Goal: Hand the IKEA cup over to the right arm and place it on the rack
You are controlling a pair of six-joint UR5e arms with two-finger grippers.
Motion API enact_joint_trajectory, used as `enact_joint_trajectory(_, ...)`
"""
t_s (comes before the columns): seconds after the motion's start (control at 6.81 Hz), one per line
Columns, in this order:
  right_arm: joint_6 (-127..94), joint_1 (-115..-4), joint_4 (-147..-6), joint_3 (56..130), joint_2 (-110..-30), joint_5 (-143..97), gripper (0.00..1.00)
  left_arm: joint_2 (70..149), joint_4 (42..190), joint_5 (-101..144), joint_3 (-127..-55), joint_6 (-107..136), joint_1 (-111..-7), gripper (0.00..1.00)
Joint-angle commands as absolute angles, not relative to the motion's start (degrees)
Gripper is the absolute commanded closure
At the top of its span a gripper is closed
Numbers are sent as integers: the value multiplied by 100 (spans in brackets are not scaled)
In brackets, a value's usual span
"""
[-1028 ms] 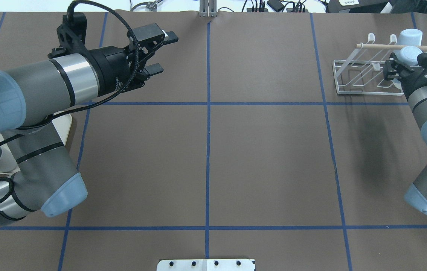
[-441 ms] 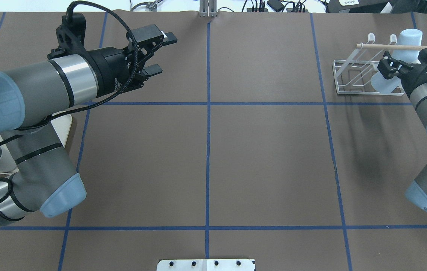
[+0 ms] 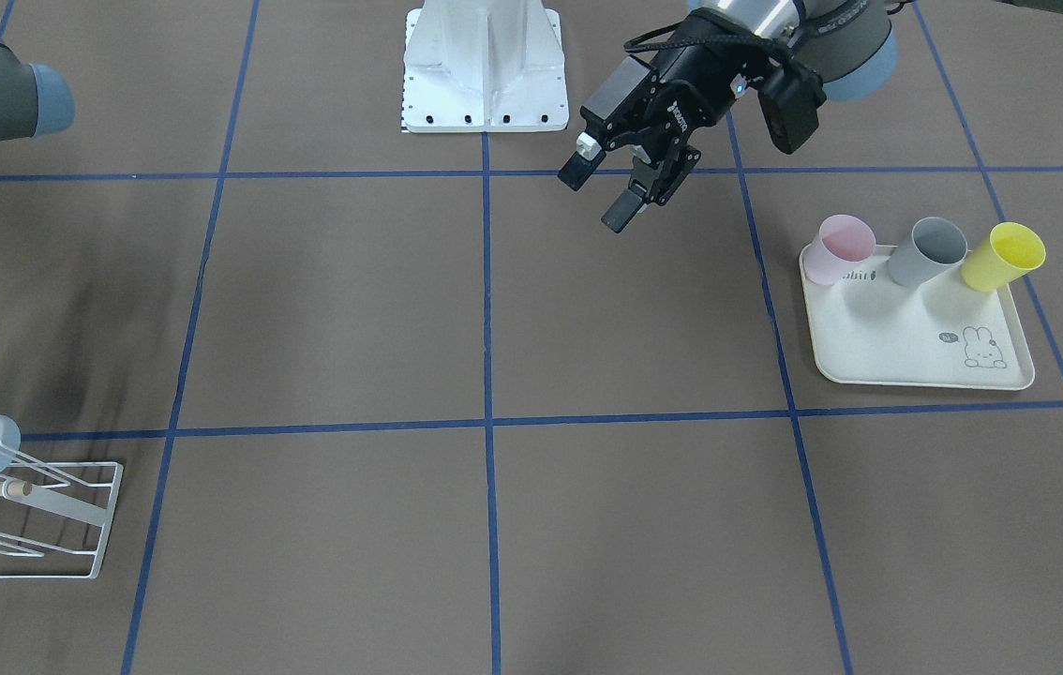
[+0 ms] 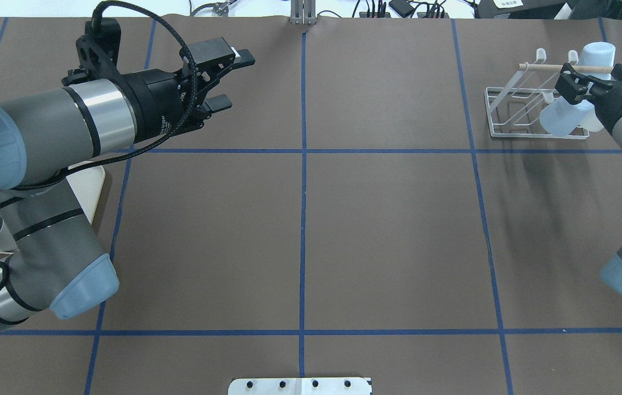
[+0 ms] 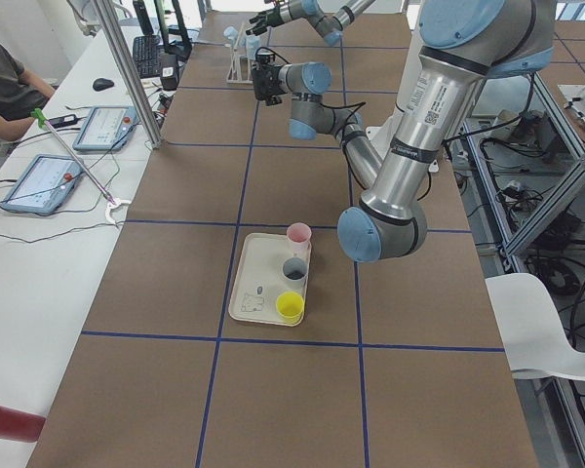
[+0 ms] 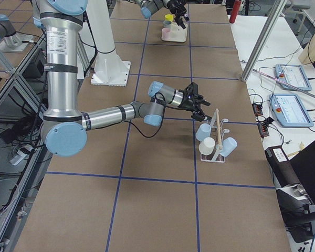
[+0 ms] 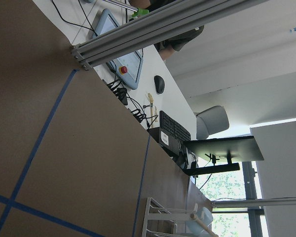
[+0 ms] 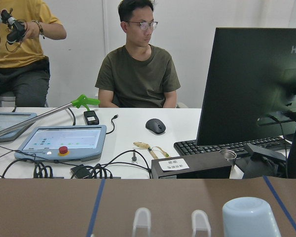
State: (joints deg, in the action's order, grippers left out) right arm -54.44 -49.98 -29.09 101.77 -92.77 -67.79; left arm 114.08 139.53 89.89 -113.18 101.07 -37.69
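- Left gripper (image 4: 234,78) hangs over the far left part of the table (image 4: 388,236), jaws wide apart, nothing between them.
- Right gripper (image 4: 566,88) sits at the rack (image 4: 490,112) on the far right. Seen from the table's right end, its jaws look parted and hold nothing.
- There's the IKEA cup (image 4: 560,118), pale blue, lying tilted on the rack's near side, base end towards the middle of the table. The right gripper is just beside it, and that same end view shows a small gap between them.
- A wooden rod (image 4: 541,66) runs across the rack's upturned prongs.
- Another pale blue cup (image 4: 599,55) sits upside down at the rack's far corner, and the right wrist camera looks straight over its base.
- Across the table, by the left arm, a cream rabbit tray (image 3: 888,337) carries a pink cup (image 3: 841,248), a grey cup (image 3: 930,251) and a yellow cup (image 3: 1005,255) in a row along its robot-side edge, all upright.
- Beyond the table, a person in a dark green tee (image 8: 138,74) sits at a white desk.
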Motion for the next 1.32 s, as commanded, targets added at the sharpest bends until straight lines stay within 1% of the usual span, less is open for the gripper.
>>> enact_joint_trajectory(0.0, -5467, -5376, -3031, 10764, -9562, -7912, 0, 11058, 13090, 9201, -11916, 9293, -3823, 0)
enact_joint_trajectory(0.29, -5667, -6009, -3199, 10951, -9467, -9642, 0, 10375, 12720, 9771, -12355, 8364, -4147, 0)
enact_joint_trajectory(0.59, -6815, -6038, -3225, 11091, -9116, -10604, 0, 9873, 12412, 10386, -12436, 7292, -4533, 0)
enact_joint_trajectory(0.73, -7551, -6029, -3243, 11057, -8740, -10965, 0, 9531, 12401, 10859, -12463, 6547, -4918, 0)
enact_joint_trajectory(0.88, -8037, -6029, -3243, 11022, -8501, -11256, 0, 9049, 12401, 11394, -12480, 5704, -5357, 0)
enact_joint_trajectory(1.18, -8575, -6003, -3234, 11030, -8298, -11417, 0, 7968, 12401, 12118, -12454, 3972, -5948, 0)
